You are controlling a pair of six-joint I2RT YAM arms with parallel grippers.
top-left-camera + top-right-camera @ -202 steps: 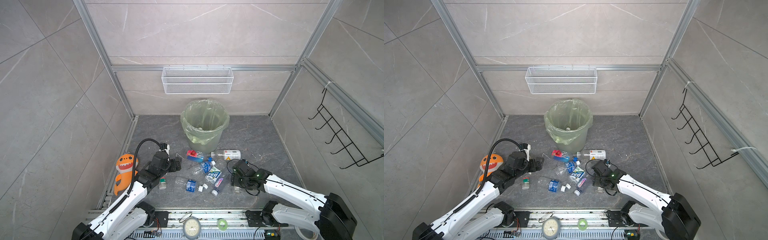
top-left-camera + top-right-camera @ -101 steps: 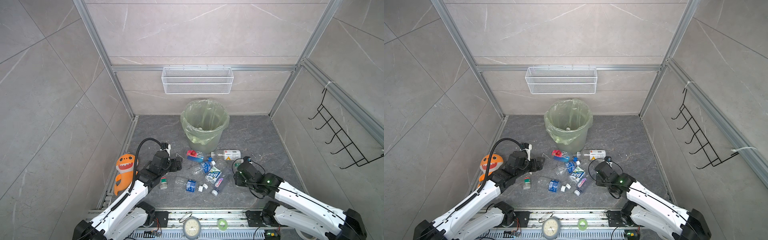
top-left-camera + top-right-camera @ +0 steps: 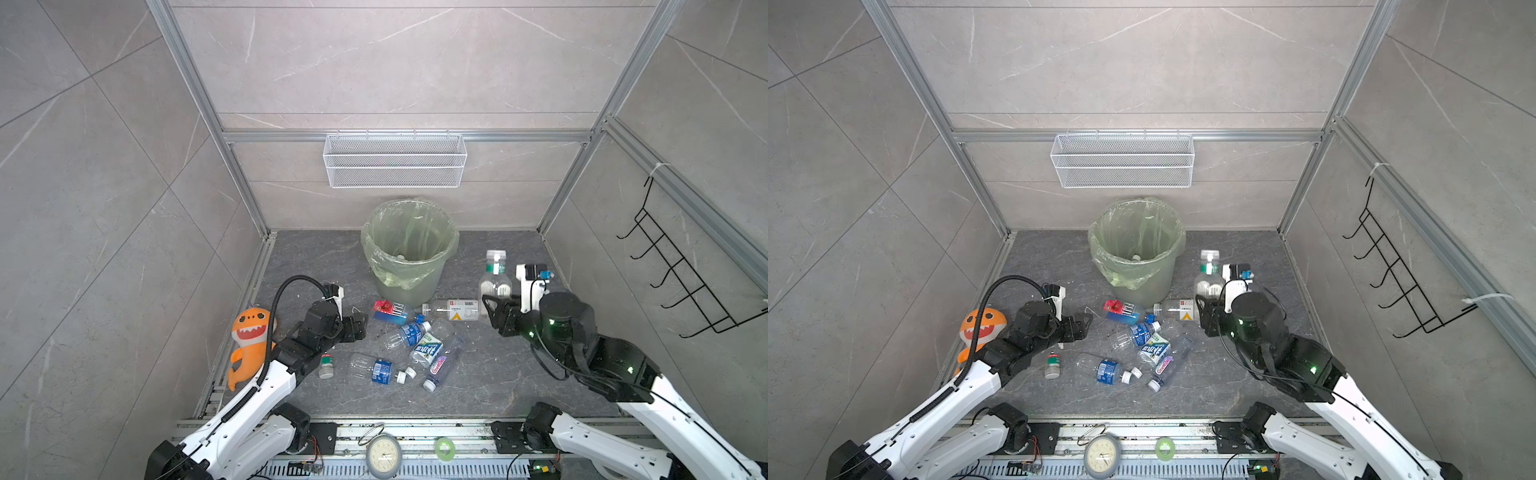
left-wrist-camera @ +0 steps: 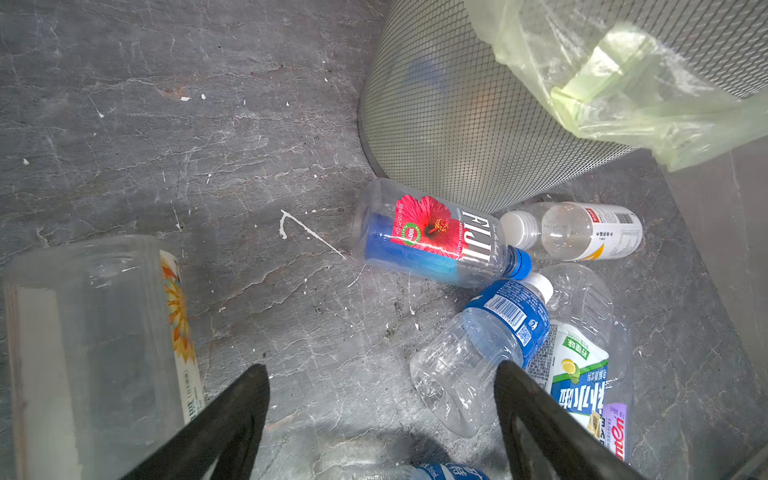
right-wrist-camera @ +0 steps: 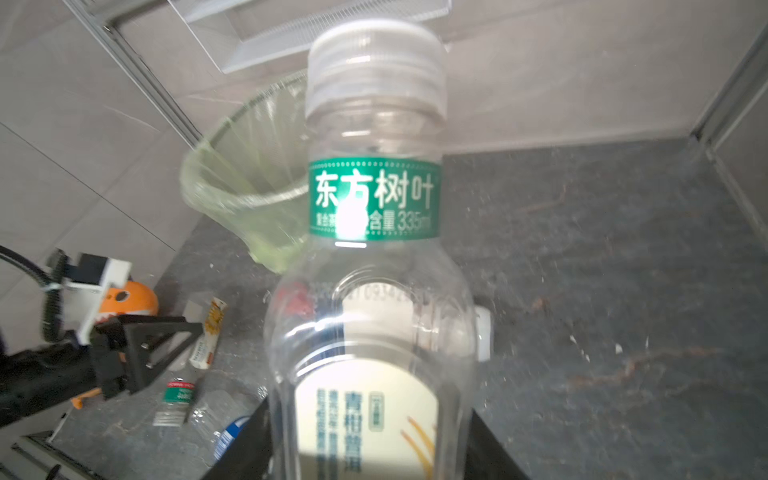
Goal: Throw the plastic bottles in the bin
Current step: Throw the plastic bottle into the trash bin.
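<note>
My right gripper point(image 3: 496, 309) is shut on a clear bottle point(image 5: 374, 249) with a green neck band and white cap, held upright above the floor just right of the bin point(image 3: 409, 249). The bin is round and lined with a pale green bag. Several plastic bottles lie in front of it: a red-and-blue labelled one point(image 4: 436, 241), a white-labelled one point(image 3: 451, 309) and a blue-labelled one point(image 4: 490, 332). My left gripper point(image 4: 382, 374) hangs open and empty over the floor left of this pile. Another clear bottle point(image 4: 95, 353) lies beside its finger.
An orange plush shark point(image 3: 249, 336) leans against the left wall rail. The green-banded neck of the clear bottle point(image 3: 326, 365) lying under my left gripper shows by my left arm. A white wire basket point(image 3: 395, 160) hangs on the back wall and a black hook rack point(image 3: 681, 270) on the right wall.
My right gripper closed on the green-banded bottle, lifted it off the floor and carried it back and right, beside the bin. The left arm has barely moved.
</note>
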